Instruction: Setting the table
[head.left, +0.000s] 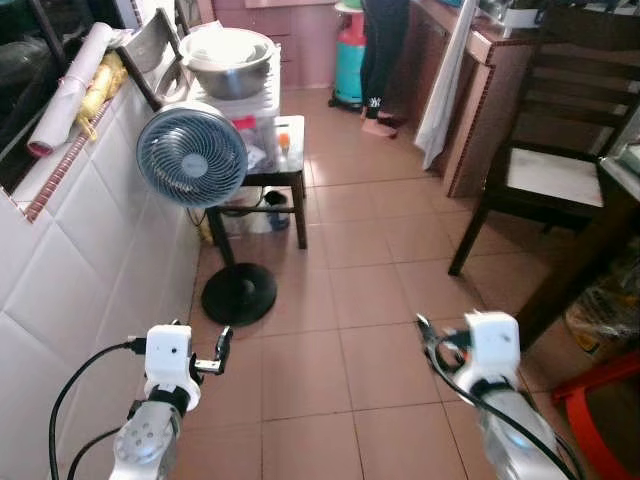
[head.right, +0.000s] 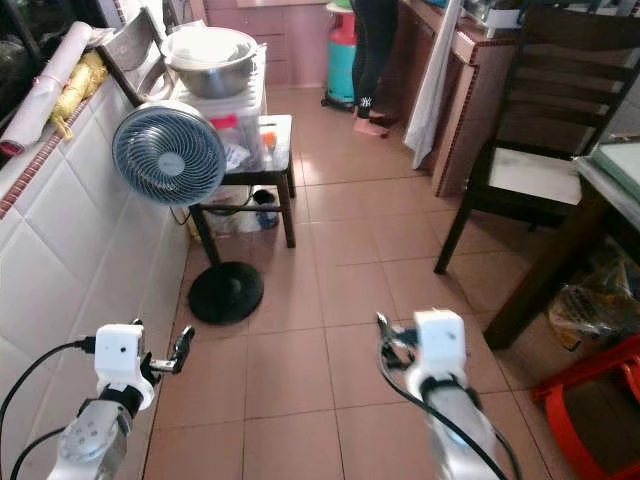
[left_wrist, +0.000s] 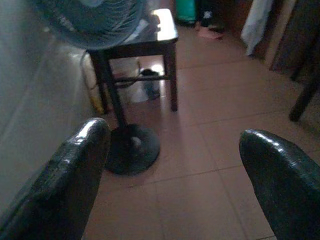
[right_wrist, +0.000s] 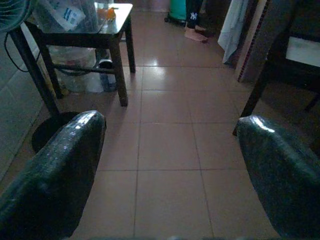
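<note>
i hold both hands low over the tiled floor (head.left: 370, 290), left hand (head.left: 222, 350) and right hand (head.left: 428, 338) each spread wide and empty. a standing fan (head.left: 192, 155) is ahead by the white wall; a dark chair (head.left: 545, 170) stands at right beside the bench (head.right: 610, 165).

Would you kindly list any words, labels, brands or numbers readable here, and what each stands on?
No text is readable.
White logo on the person's black trousers: too small to read.
Printed label on the clear plastic container on the dark wooden side table: blurred, unreadable.
</note>
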